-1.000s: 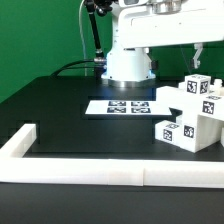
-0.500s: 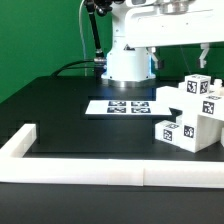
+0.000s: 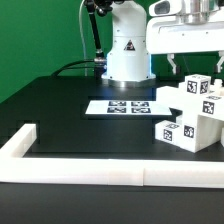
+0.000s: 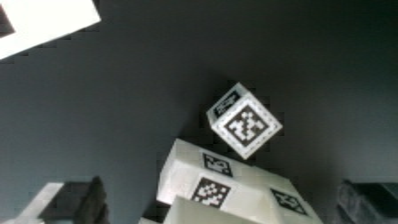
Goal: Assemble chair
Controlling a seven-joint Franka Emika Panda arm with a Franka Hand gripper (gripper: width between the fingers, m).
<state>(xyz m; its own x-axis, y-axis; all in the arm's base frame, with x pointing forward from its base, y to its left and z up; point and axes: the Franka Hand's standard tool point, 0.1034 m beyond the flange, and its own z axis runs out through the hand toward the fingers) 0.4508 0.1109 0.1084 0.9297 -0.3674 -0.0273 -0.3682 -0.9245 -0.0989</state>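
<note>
The exterior view faces the table (image 3: 70,115) from low in front; the wrist view looks closely down on the chair (image 4: 222,175), which both views share.

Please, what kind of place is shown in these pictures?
Probably a robotics lab test bench, not a home or factory. A white robot arm stands on a black table before a green backdrop; a marker board and tagged white chair parts lie on it.

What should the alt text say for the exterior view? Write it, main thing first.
A white chair assembly of blocky tagged parts stands on a black table at the exterior view's right, with the robot's open gripper above it holding nothing. The marker board lies flat mid-table, and a low white border rail runs along the near edge.
</note>
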